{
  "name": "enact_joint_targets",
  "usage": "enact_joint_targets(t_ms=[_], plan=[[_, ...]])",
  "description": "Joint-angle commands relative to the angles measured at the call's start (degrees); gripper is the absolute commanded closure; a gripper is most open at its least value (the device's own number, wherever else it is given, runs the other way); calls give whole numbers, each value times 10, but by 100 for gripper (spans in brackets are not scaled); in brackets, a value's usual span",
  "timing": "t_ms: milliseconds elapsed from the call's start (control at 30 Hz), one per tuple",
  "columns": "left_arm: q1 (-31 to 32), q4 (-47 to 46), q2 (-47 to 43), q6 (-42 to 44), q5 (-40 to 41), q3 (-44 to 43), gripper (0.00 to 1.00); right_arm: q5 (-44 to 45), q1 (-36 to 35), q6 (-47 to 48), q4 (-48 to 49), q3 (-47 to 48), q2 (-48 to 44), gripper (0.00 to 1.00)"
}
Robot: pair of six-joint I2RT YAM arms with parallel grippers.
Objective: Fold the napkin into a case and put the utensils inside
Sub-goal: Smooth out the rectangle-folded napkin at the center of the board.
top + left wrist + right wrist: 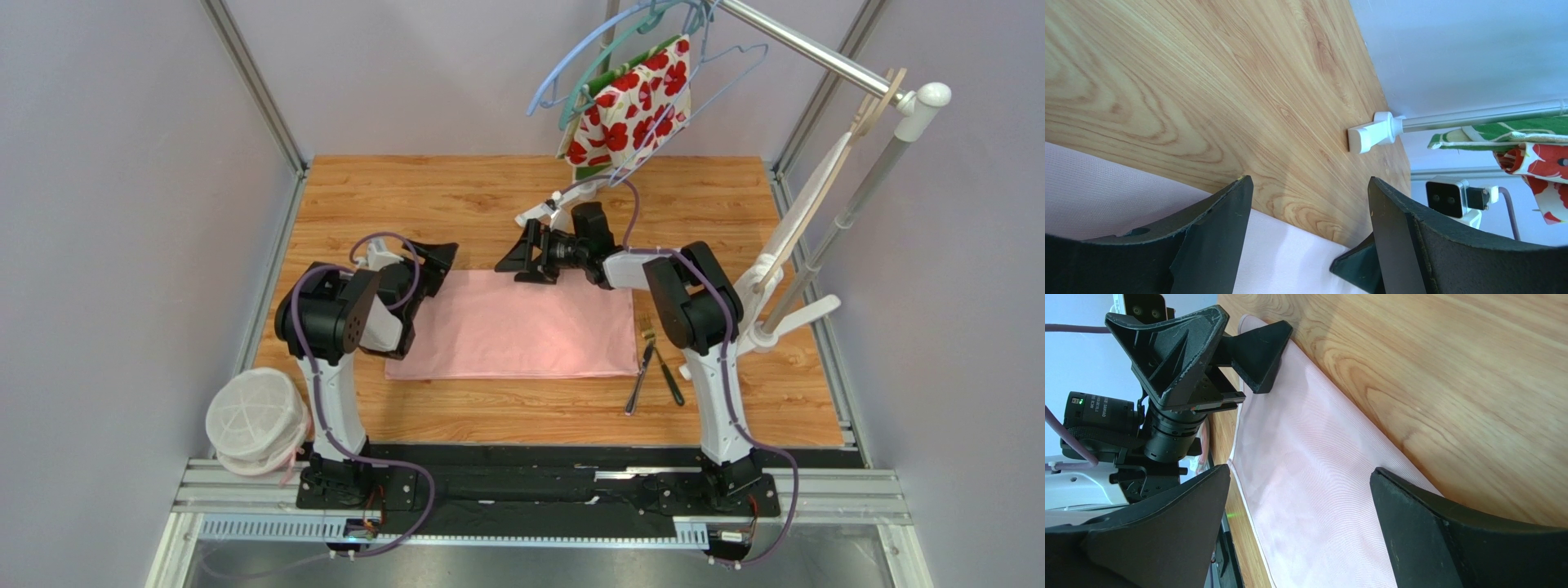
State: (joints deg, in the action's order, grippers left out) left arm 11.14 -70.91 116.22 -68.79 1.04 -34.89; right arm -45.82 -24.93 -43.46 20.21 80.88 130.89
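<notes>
Overhead and wrist views of a wood-grain surface point(491, 196) with two arms. The plain light-pink napkin point(509, 325) lies spread flat as a rectangle at the centre, between the arms. The utensils point(650, 368), a silver-tined fork point(640, 368) and a darker thin piece point(670, 380), lie on bare wood just beside the napkin's right edge, in front of the right arm point(693, 306). The left jaws stand open at the napkin's far left corner, gripping nothing (contact with the cloth cannot be told). The right jaws stand wide apart over the napkin's far edge near its middle, also gripping nothing. A red-and-white floral cloth point(632, 110) hangs at the back; a white cloth bundle point(255, 420) sits at near left.
</notes>
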Motion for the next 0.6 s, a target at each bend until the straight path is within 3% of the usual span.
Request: enact_joint_targets(t_ms=[0, 233, 400, 567], plan=[[-6, 16, 13, 17, 1, -2, 22, 35, 32, 50, -75, -30, -17, 5], [-7, 125, -77, 117, -32, -55, 21, 49, 25, 73, -154, 14, -52, 4], [-5, 309, -143, 193, -99, -144, 21, 103, 16, 128, -303, 87, -92, 4], [12, 523, -197, 275, -154, -228, 21, 220, 0, 149, -455, 121, -136, 5]])
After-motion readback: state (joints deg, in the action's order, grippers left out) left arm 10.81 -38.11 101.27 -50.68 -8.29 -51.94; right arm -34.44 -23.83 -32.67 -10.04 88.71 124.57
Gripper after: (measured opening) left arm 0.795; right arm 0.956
